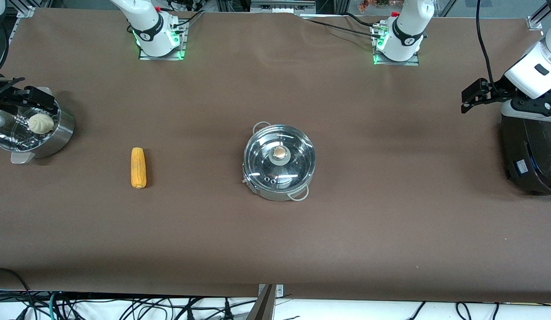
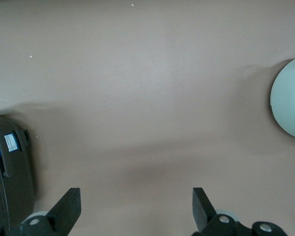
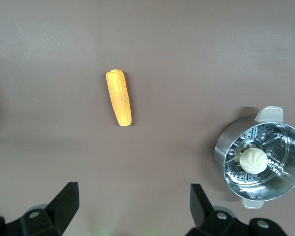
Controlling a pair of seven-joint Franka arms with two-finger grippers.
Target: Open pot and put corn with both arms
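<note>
The shiny steel pot [image 1: 279, 163] stands mid-table with its glass lid on and the tan knob [image 1: 280, 152] on top. The yellow-orange corn [image 1: 138, 167] [image 3: 119, 97] lies flat on the brown table, between the pot and the right arm's end. My right gripper [image 1: 41, 100] [image 3: 134, 204] hangs open and empty in the air at the right arm's end, by the steamer pot. Over bare table at the left arm's end, my left gripper [image 1: 473, 95] [image 2: 136, 206] is also open, with nothing between its fingers. The pot is partly in the left wrist view.
A perforated steel steamer pot [image 1: 33, 131] [image 3: 260, 162] holding a white bun [image 1: 41, 123] [image 3: 253, 160] stands at the right arm's end. A large black object [image 1: 531, 151] [image 2: 10, 172] sits at the left arm's end. The pot's pale round side [image 2: 290, 98] shows at the left wrist view's edge.
</note>
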